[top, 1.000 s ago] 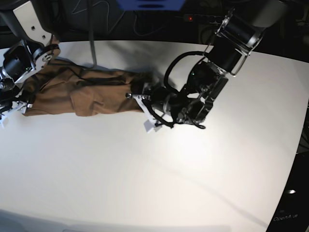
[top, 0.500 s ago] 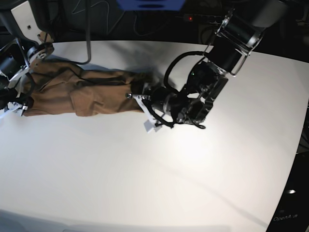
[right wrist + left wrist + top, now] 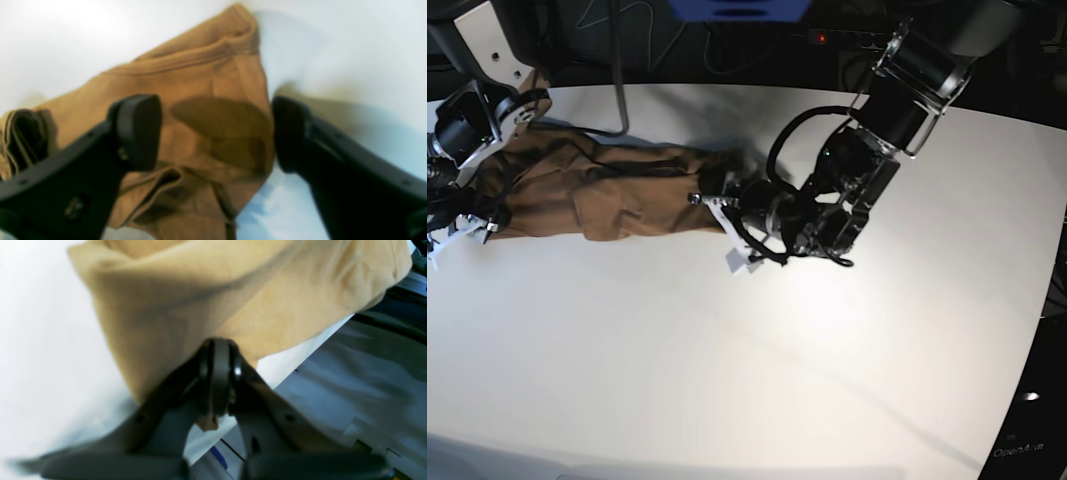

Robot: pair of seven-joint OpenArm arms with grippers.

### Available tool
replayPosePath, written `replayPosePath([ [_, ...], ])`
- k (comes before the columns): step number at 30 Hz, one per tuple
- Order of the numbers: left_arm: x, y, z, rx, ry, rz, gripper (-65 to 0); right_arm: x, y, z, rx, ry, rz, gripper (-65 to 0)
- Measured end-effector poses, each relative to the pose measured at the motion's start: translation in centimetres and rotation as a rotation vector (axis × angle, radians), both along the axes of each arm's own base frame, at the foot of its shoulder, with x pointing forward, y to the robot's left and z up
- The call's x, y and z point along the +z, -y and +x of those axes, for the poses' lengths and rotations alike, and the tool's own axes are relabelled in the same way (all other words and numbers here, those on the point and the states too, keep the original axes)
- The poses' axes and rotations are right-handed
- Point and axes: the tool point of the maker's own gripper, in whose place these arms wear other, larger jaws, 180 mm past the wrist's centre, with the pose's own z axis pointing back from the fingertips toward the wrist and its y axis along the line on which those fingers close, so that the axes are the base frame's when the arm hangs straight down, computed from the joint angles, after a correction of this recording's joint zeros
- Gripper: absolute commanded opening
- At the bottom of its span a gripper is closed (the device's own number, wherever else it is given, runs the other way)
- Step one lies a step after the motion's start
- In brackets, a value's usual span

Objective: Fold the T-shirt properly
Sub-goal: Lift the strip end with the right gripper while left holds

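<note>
The tan T-shirt (image 3: pixel 607 190) lies bunched in a long band across the far left of the white table (image 3: pixel 777 380). My left gripper (image 3: pixel 712 200) is at the band's right end, shut on the cloth. In the left wrist view its jaws (image 3: pixel 218 373) are pressed together with the T-shirt (image 3: pixel 233 290) pinched, and a scrap of fabric pokes out below them. My right gripper (image 3: pixel 465 215) hangs over the band's left end. In the right wrist view that gripper (image 3: pixel 215 133) stands wide open above the T-shirt (image 3: pixel 206 83), with a ribbed edge at the top.
The table's far edge runs just behind the T-shirt, with dark cables beyond it and a thin grey cable loop of my right arm hanging in front of it. The left wrist view shows the table edge and grey floor (image 3: pixel 350 380) below. White tabletop stretches toward the front and right.
The right arm swung slightly out to the left and came back over the T-shirt's left end, which shifted a little. The left arm has stayed still, shut on the cloth.
</note>
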Motion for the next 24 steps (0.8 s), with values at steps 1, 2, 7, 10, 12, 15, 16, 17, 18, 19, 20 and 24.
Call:
replayPosePath([
  [1,0.0,0.0,0.0,0.000,0.000,0.000,-63.2,-0.1,-0.2,0.1,0.001,0.002,0.003,-31.5],
  [2,0.0,0.0,0.0,0.001,0.000,0.000,-63.2,-0.2,-0.4,0.1,0.003,0.002,0.008,-37.7],
  [7,0.0,0.0,0.1,0.002,0.001,0.000,-63.2,-0.6,-1.2,0.0,0.016,-0.011,0.021,-64.6],
  [10,0.0,0.0,0.1,0.002,0.001,0.000,-63.2,-0.7,-1.4,0.0,0.045,-0.025,0.004,-63.3],
  [12,0.0,0.0,0.1,0.002,0.002,0.000,-63.2,-0.7,-1.5,0.1,0.063,-0.032,-0.005,-63.4],
  [15,0.0,0.0,0.1,0.002,0.002,0.000,-63.2,-0.7,-1.8,0.4,0.103,-0.049,-0.024,-63.4],
  [16,0.0,0.0,0.1,0.002,0.002,0.000,-63.2,-0.7,-1.9,0.4,0.111,-0.051,-0.027,-63.4],
  [17,0.0,0.0,0.1,0.002,0.002,0.000,-63.2,-0.7,-2.0,0.5,0.117,-0.053,-0.029,-63.4],
  [18,0.1,0.0,0.1,0.002,0.003,0.000,-63.2,-0.7,-2.0,0.5,0.118,-0.054,-0.029,-63.4],
  [19,0.1,0.0,0.1,0.002,0.003,0.000,-63.2,-0.8,-2.0,0.4,0.126,-0.054,-0.036,-63.3],
  [20,0.0,0.0,0.1,0.001,0.003,0.001,-63.2,-0.8,-2.1,0.3,0.140,-0.054,-0.047,-63.3],
  [24,0.0,-0.1,0.2,0.002,0.005,0.003,-63.2,-0.4,-3.0,0.1,0.219,-0.087,-0.128,-63.3],
])
